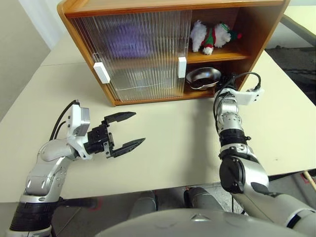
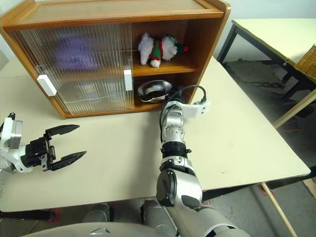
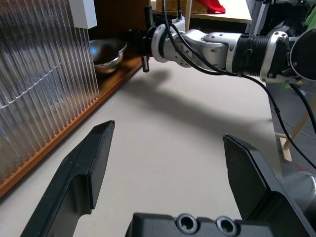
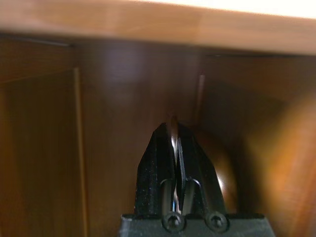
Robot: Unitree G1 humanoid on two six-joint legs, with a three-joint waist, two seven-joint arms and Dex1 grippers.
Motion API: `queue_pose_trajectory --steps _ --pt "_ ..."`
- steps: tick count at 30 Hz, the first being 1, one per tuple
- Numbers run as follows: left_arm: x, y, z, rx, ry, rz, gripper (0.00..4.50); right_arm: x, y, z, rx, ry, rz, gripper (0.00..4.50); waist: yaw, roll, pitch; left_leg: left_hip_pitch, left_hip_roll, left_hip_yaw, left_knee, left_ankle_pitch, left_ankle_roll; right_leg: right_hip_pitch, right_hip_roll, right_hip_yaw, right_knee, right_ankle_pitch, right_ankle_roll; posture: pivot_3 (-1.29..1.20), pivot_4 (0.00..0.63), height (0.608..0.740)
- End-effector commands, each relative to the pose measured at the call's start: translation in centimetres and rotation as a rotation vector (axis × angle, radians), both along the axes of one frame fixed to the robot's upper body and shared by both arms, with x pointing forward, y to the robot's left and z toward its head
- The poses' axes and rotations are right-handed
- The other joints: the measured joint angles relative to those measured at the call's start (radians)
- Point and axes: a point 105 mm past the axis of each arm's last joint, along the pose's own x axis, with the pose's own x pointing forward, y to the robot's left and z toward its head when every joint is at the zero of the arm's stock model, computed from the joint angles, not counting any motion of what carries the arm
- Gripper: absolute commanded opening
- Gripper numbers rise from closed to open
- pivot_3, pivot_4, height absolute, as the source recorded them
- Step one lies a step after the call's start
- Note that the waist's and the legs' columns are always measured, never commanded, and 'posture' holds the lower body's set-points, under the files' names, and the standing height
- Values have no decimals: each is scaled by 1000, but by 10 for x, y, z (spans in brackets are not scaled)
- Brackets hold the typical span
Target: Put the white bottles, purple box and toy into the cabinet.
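So the big orange-brown wooden two-shelf cabinet [image 1: 232, 15] sat at the far edge of the pale cream tabletop [image 1: 168, 138], with both ribbed translucent sliding doors [image 1: 138, 54] pushed over to the left side, leaving the right bay open. The little fluffy white plush toy with the red-and-green scarf [image 1: 212, 35] was already lying on the upper shelf of that open bay. A blurry lavender-purple shape [image 2: 76, 52], pretty much the purple box, showed through the ribbed doors on the upper shelf behind them. No clear look at the white bottles through the doors, so can't say where they were.

On the lower shelf of the open bay sat a round shiny steel bowl [image 1: 203, 77]. The right end effector [image 4: 175, 143] was poked into that lower compartment at the side of the bowl, fingers pinched together on its thin shiny rim.

The left end effector [image 1: 126, 131] hovered over bare tabletop in front of the closed doors, well apart from the cabinet, its two black fingers [image 3: 86, 168] spread wide and empty.
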Motion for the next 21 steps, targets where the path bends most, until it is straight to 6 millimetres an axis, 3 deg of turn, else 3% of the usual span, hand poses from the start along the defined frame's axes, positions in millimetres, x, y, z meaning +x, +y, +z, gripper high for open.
queue_pose_trajectory --steps 1,12,15,21 --pt "-2 -1 1 8 0 -5 4500 -1 36 -7 68 20 30 42 1 0 0 0 0 0 0 0 0 0 0 0 0 0 0 -30 84 740" --pt "0 -3 3 10 1 -18 4500 -2 36 -7 58 20 41 42 -2 0 0 0 1 0 0 0 0 0 0 -1 0 1 -2 -45 83 740" --pt "0 -3 3 11 1 -20 4500 -2 38 -9 49 31 58 737 -3 0 0 0 1 0 1 0 0 0 0 -1 0 2 -2 -47 82 740" --pt "1 -5 4 12 -1 -21 4500 -2 37 -6 37 19 67 2896 -4 0 0 0 1 0 1 0 0 0 0 -1 0 2 -2 -48 78 740"
